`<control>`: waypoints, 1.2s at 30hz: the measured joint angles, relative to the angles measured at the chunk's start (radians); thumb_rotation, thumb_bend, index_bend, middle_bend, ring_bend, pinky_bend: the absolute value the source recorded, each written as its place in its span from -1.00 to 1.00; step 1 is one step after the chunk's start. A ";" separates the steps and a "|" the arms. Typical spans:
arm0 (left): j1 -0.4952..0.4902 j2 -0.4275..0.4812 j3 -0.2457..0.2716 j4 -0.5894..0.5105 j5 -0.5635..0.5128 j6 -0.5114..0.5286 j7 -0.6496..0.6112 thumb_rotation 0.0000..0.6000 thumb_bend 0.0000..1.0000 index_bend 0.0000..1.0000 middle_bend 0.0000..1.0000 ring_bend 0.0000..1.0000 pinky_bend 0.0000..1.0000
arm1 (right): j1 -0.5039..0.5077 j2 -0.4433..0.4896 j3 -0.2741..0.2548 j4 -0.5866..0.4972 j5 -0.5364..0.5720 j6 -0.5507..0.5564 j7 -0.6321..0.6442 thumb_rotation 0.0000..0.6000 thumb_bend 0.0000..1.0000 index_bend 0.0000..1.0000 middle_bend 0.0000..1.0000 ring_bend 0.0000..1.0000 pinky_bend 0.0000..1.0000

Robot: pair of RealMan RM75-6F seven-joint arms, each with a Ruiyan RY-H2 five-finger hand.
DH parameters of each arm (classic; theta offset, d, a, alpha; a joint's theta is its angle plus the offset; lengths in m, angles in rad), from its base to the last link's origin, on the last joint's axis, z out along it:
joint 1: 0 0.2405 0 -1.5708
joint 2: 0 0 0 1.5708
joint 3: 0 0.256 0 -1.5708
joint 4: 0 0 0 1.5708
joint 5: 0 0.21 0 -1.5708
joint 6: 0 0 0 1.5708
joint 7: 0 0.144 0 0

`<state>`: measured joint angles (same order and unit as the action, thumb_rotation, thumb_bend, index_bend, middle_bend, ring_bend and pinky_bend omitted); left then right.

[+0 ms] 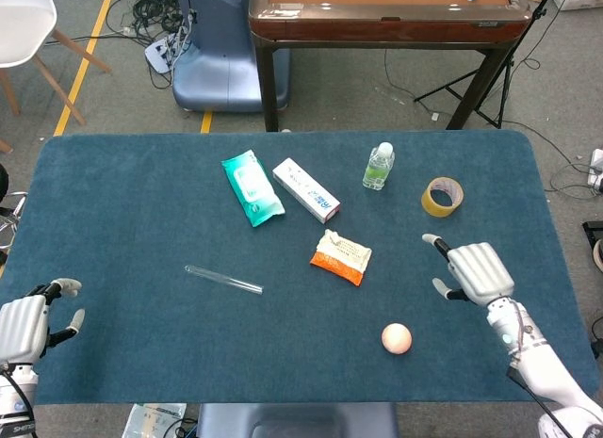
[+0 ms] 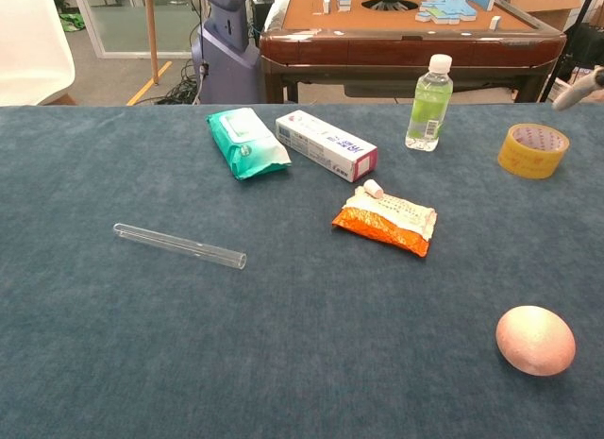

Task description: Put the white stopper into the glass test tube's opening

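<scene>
The glass test tube [image 1: 223, 280] [image 2: 179, 245] lies flat on the blue cloth, left of centre, its open end toward the right. The small white stopper [image 1: 329, 235] [image 2: 373, 188] rests at the upper edge of the orange snack packet [image 1: 341, 257] [image 2: 385, 220]. My right hand [image 1: 474, 271] hovers open over the table's right part, right of the packet, fingers spread and holding nothing; in the chest view only a fingertip [image 2: 576, 92] shows at the right edge. My left hand [image 1: 24, 327] stays open at the table's near left corner, far from the tube.
A green wipes pack [image 1: 252, 186], a white box [image 1: 305, 189], a small plastic bottle [image 1: 379, 166] and a yellow tape roll [image 1: 442, 196] lie across the far half. A pink egg-shaped ball [image 1: 397, 338] sits near the front edge, below my right hand. A brown table [image 1: 386, 14] stands behind.
</scene>
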<state>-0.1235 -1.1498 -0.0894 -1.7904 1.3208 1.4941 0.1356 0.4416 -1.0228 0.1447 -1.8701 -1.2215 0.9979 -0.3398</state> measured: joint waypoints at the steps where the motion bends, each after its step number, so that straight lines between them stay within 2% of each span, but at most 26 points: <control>1: 0.002 0.001 0.002 0.001 0.001 0.000 -0.001 1.00 -0.38 -0.22 -0.14 -0.24 -0.07 | 0.019 -0.009 0.003 -0.003 0.025 -0.020 -0.018 1.00 -0.24 -0.62 0.98 1.00 1.00; 6: 0.018 0.007 0.008 0.002 0.006 0.009 -0.010 1.00 -0.38 -0.22 -0.14 -0.24 -0.07 | 0.127 -0.078 0.012 0.002 0.166 -0.114 -0.113 1.00 0.04 -0.67 1.00 1.00 1.00; 14: 0.037 0.015 0.019 0.000 0.012 0.014 -0.017 1.00 -0.38 -0.22 -0.14 -0.24 -0.07 | 0.272 -0.206 0.009 0.061 0.328 -0.170 -0.234 1.00 0.24 -0.74 1.00 1.00 1.00; 27: 0.054 0.024 0.022 -0.008 0.026 0.020 -0.021 1.00 -0.38 -0.22 -0.14 -0.21 -0.07 | 0.454 -0.374 -0.008 0.230 0.588 -0.208 -0.312 1.00 0.25 -0.79 1.00 1.00 1.00; 36: 0.062 0.026 0.023 -0.007 0.030 0.019 -0.022 1.00 -0.38 -0.22 -0.14 -0.21 -0.07 | 0.522 -0.439 -0.031 0.325 0.666 -0.251 -0.291 1.00 0.26 -0.79 1.00 1.00 1.00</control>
<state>-0.0618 -1.1241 -0.0666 -1.7972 1.3507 1.5133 0.1139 0.9640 -1.4621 0.1140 -1.5447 -0.5555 0.7471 -0.6313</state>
